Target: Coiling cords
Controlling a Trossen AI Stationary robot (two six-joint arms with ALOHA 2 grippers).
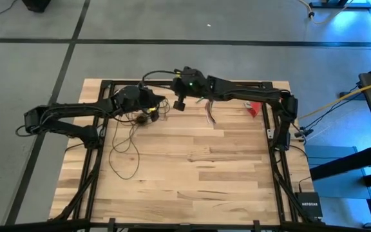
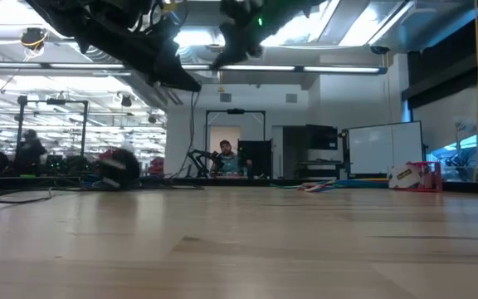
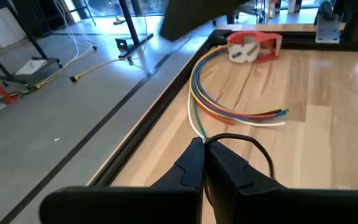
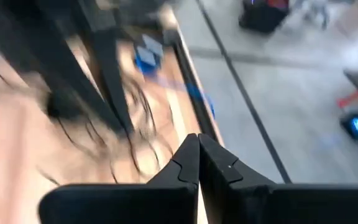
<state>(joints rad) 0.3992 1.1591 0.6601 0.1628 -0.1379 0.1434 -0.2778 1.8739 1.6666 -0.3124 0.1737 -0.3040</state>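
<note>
- Cords (image 1: 124, 145) are lying on the left half of the bench (image 1: 224, 174), thin dark loops trailing toward the near side, bunching into a small tangle just beside my left gripper (image 1: 161, 100).
- I am seeing the left gripper hovering near the far edge of the bench, its fingers (image 3: 191, 163) pressed together; a dark wire loop (image 3: 247, 144) is arching just past the tips, and I cannot tell whether it is pinched.
- I am seeing the right gripper (image 1: 179, 103) hanging close beside the left one, near the far edge, fingers (image 4: 188, 158) closed with nothing between them.
- Multicoloured wires (image 3: 219, 102) are lying in a curve ahead of the left gripper, with a red object (image 3: 257, 46) beyond them by the bench's far right corner.
- A person (image 2: 225, 158) is sitting in the room behind.
</note>
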